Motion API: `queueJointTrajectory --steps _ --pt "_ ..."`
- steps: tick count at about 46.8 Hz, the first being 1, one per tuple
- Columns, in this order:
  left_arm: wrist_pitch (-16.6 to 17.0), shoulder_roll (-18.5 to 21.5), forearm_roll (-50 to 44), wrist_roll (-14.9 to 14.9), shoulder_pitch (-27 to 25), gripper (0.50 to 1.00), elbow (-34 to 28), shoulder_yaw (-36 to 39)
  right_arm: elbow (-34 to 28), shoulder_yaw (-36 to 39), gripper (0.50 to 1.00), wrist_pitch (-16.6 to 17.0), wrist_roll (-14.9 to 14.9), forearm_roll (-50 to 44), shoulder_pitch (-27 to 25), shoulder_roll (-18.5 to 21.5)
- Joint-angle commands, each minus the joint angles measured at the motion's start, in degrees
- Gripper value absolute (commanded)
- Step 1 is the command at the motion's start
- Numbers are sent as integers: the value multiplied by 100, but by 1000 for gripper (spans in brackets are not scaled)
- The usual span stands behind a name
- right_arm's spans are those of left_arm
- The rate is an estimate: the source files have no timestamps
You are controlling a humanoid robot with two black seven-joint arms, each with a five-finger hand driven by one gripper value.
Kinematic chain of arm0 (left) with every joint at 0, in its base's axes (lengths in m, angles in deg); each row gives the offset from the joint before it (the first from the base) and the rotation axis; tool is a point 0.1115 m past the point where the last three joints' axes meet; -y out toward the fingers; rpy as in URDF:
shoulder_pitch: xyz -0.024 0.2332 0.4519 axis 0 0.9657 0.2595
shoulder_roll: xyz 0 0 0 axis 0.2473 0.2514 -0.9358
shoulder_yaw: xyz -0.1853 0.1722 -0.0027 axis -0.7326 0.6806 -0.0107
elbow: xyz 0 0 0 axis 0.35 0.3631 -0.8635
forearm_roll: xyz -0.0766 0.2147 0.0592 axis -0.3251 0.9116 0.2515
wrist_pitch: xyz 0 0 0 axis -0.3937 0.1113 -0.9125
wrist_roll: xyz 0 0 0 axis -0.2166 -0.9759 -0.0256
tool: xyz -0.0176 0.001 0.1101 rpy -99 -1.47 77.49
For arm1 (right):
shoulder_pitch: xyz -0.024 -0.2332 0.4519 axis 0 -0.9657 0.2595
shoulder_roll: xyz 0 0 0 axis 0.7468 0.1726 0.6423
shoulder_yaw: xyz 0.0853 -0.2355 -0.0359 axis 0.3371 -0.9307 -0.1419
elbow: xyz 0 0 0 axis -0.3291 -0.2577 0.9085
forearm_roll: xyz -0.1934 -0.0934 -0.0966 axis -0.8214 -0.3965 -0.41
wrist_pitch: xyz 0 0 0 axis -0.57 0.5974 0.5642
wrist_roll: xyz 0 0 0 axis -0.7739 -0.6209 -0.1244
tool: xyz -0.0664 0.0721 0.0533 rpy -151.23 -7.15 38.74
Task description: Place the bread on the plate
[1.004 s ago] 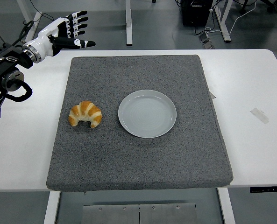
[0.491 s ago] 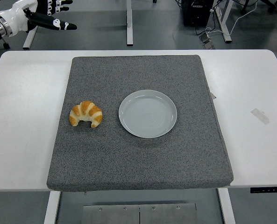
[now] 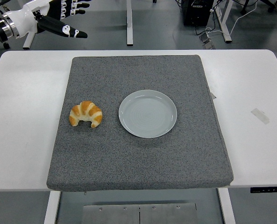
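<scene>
A golden croissant (image 3: 86,114) lies on the left part of the grey mat (image 3: 138,154), its ends pointing toward the near edge. Just to its right sits an empty pale grey round plate (image 3: 147,113) at the mat's middle. My left hand (image 3: 66,18) hovers at the top left corner, beyond the table's far edge and well away from the croissant; its fingers are spread and hold nothing. The right arm does not show.
The mat lies on a white table (image 3: 255,140). A strip of tape (image 3: 259,115) is stuck on the table at the right. Table legs and cables stand on the floor behind the far edge.
My left hand rose from over the table's far left corner up toward the top left, then came back slightly right and down. The croissant and plate have not moved.
</scene>
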Motion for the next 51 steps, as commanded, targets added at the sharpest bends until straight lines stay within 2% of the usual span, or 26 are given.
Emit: queueJointTrajectory --steps 1,7,20,32,51 --pt "7 103 570 169 12 983 -298 31 0 0 1000 -6 -1 0 0 0" --pt "16 261 1370 241 47 981 -676 39 0 0 1000 -6 -1 0 0 0" --pt "34 463 2689 241 3 978 -1098 206 0 0 1000 3 -1 0 0 0" --pt "60 586 3840 241 -32 972 -1274 206 0 0 1000 3 -1 0 0 0" --pt "359 630 4597 241 29 971 -1564 461 0 0 1000 3 -1 0 0 0"
